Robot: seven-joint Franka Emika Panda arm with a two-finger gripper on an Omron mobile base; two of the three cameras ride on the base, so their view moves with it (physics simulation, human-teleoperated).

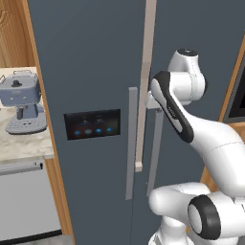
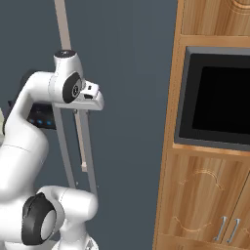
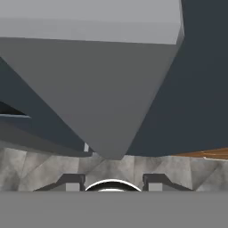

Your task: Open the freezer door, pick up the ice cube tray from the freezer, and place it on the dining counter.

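The gripper (image 3: 111, 180) is largely hidden: in the left base view the arm's own forearm and wrist cover it, and in the right base view the white hand sits against the handles with the fingers out of sight behind it. In the hand view two dark finger tips (image 3: 71, 180) rise at the bottom with a gap between them, a white curved arc visible in that gap; whether they stand wide or narrow against anything I cannot tell. A big grey slab, close and out of proportion, crosses that view, with grey tiled floor (image 3: 40, 167) below it; which handle it is I cannot tell. The freezer door (image 1: 86, 72) is tall, dark slate-grey, cut off at top and bottom, and appears closed or nearly so. It carries a black display panel (image 1: 92, 124) with small blue lights, and a long grey vertical handle (image 1: 131, 143) along its right edge. Just beside it hangs the second door's handle (image 1: 155, 153), partly covered by the arm. A pale beige strip (image 1: 145, 81) runs down between the doors. To the left, a grey coffee machine (image 1: 21, 100) stands on a marble-look counter (image 1: 24, 143). To the right, a black oven window (image 2: 215, 97) sits in wood cabinetry (image 2: 205, 195).
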